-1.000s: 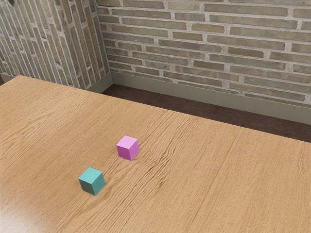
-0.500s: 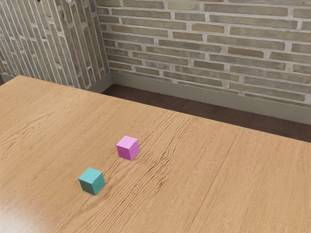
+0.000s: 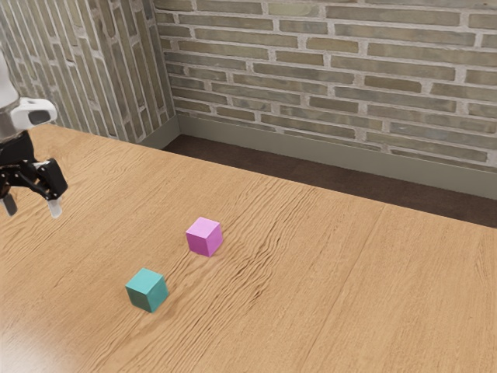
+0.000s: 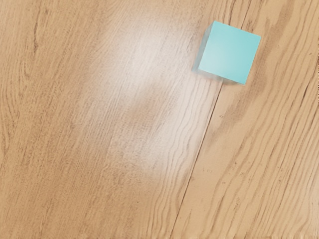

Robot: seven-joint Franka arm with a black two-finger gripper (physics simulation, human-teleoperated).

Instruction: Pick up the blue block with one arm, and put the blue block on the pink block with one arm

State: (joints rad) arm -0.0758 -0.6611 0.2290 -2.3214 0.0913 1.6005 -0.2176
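Observation:
The blue block (image 3: 147,289), teal in color, rests on the wooden table (image 3: 326,295) toward the exterior view's lower left. A pink block (image 3: 204,236) sits a short way behind it and to its right, apart from it. My gripper (image 3: 31,206) hangs above the table at the exterior view's left edge, well to the left of both blocks, with its fingers spread open and nothing between them. The wrist view looks straight down on the table, and the blue block (image 4: 229,52) lies off to one side of the hand.
A brick wall (image 3: 326,70) stands behind the table, with a dark floor strip (image 3: 326,175) past the table's far edge. Bare wood surrounds both blocks.
My arm has come down into the exterior view at its left edge; earlier only a sliver of it showed at the top. The blocks have not moved.

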